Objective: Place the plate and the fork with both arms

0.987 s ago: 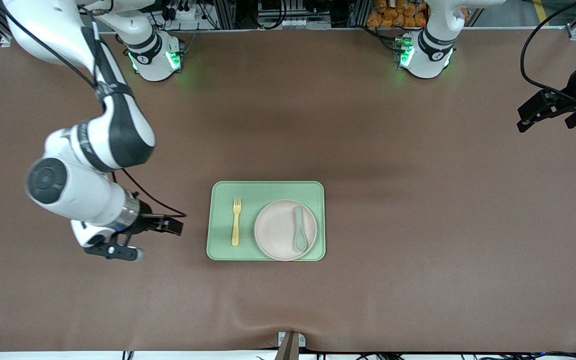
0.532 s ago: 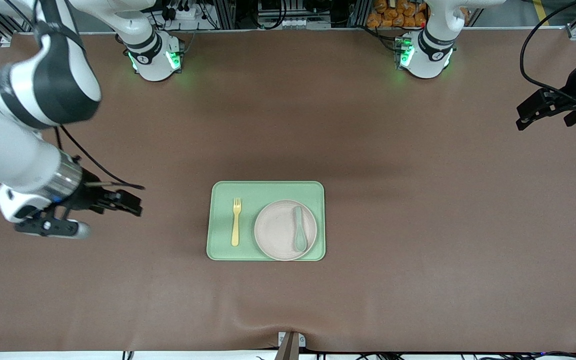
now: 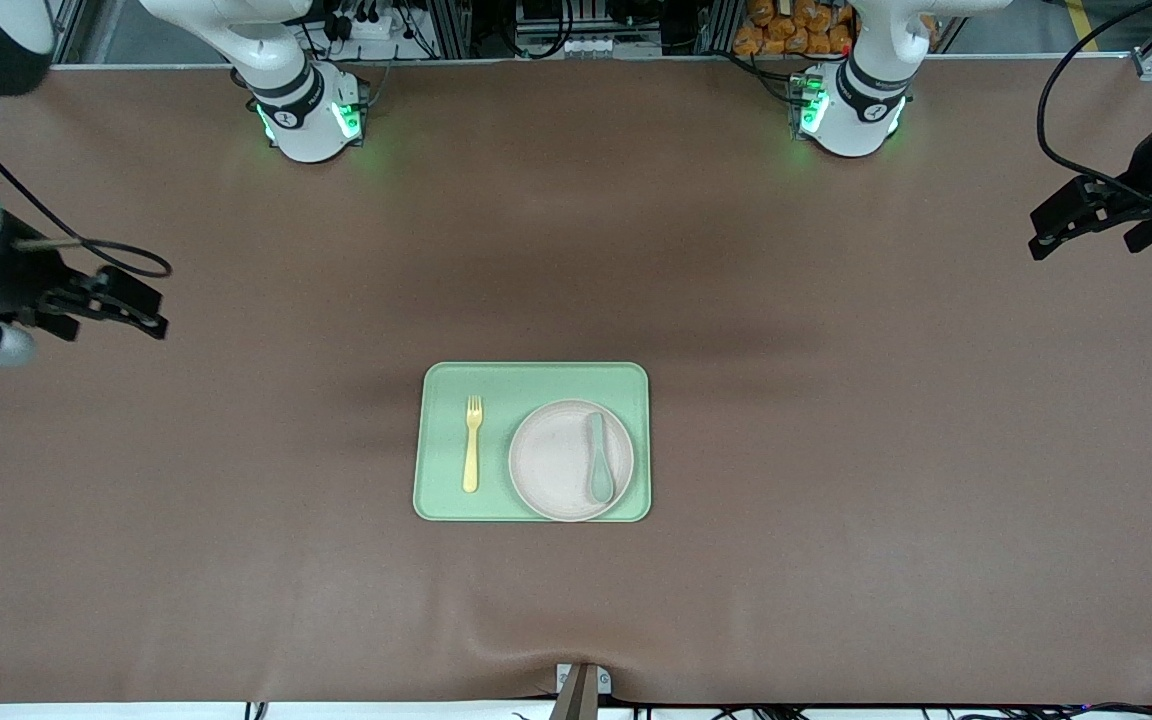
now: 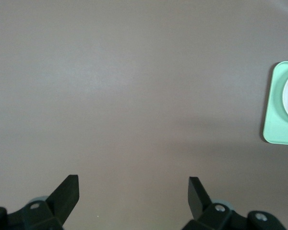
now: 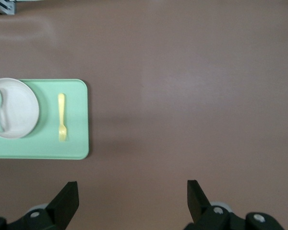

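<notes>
The pale pink plate [image 3: 551, 462] lies on a light green tray [image 3: 536, 376] in the middle of the table. A grey-green spoon [image 3: 599, 470] rests on the plate. The yellow fork [image 3: 473, 443] lies on the tray beside the plate, toward the right arm's end. My right gripper [image 3: 141, 305] hangs open and empty over bare table at the right arm's end, well away from the tray. My left gripper [image 3: 1041, 235] hangs open and empty over the left arm's end. The right wrist view shows the fork [image 5: 62, 116], the plate [image 5: 19, 110] and its open gripper [image 5: 132, 184]. The left wrist view shows its open gripper [image 4: 133, 182] and the tray's corner [image 4: 278, 120].
Brown cloth covers the whole table [image 3: 836, 450]. Both arm bases [image 3: 308, 115] stand at the table's edge farthest from the front camera. A small bracket [image 3: 581, 685] sits at the edge nearest to the front camera.
The right arm has swung away from the tray toward its own end of the table, its gripper open throughout. The left gripper has barely moved. Plate, fork and spoon stay put.
</notes>
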